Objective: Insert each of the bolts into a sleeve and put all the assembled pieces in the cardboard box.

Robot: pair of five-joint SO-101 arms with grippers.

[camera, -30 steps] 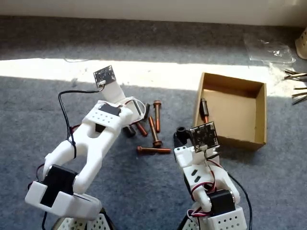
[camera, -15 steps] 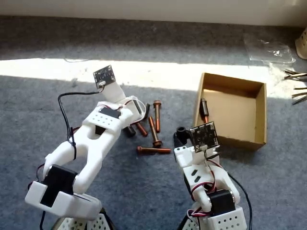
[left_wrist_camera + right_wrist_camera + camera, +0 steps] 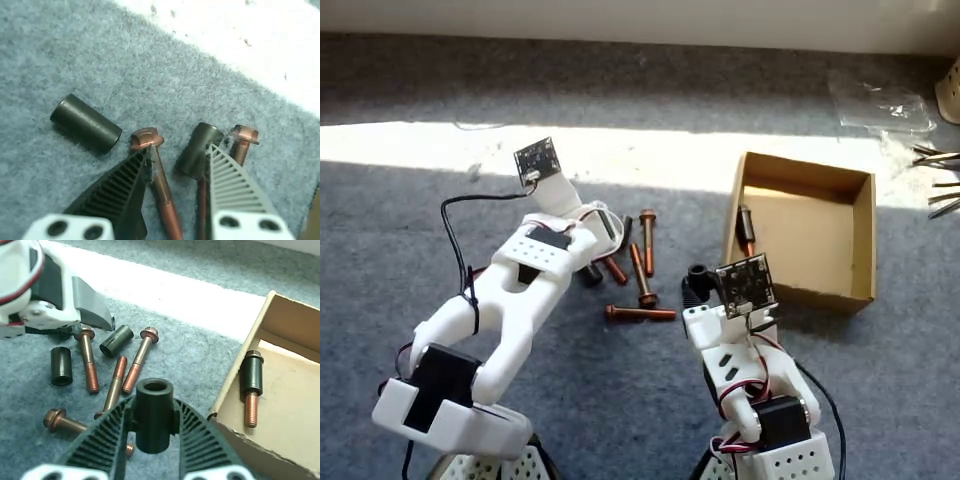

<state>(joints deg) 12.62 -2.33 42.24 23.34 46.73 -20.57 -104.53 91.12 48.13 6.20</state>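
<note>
Two claws are in service. My right claw (image 3: pixel 153 406) is closed on a black sleeve (image 3: pixel 154 432), held with its open bore facing up and clear of the fingers. My left claw (image 3: pixel 177 150) is spread open, low over the grey carpet (image 3: pixel 60 60). Its fingers straddle a bolt (image 3: pixel 161 192) and a second sleeve (image 3: pixel 199 150) that lie side by side. One fingertip sits at the bolt head; the other appears to rest against the second sleeve.

Step in hand, as I judge it: collect one bolt for the sleeve held on the right.

1. Shift the left claw so that the bolt alone lies between the fingers; as they stand, closing would likely pinch the second sleeve as well.
2. Grip the shank just below the head, leaving the threaded end free.
3. Keep the right claw steady, bore exposed, and present the bolt in line with it.

Further out, a third sleeve (image 3: pixel 86 123) lies apart from the claw, and another bolt (image 3: pixel 243 142) lies just beyond the far finger. The cardboard box (image 3: pixel 865 240) stands near the right claw, with one assembled piece (image 3: pixel 251 387) already inside, against its near wall.
</note>
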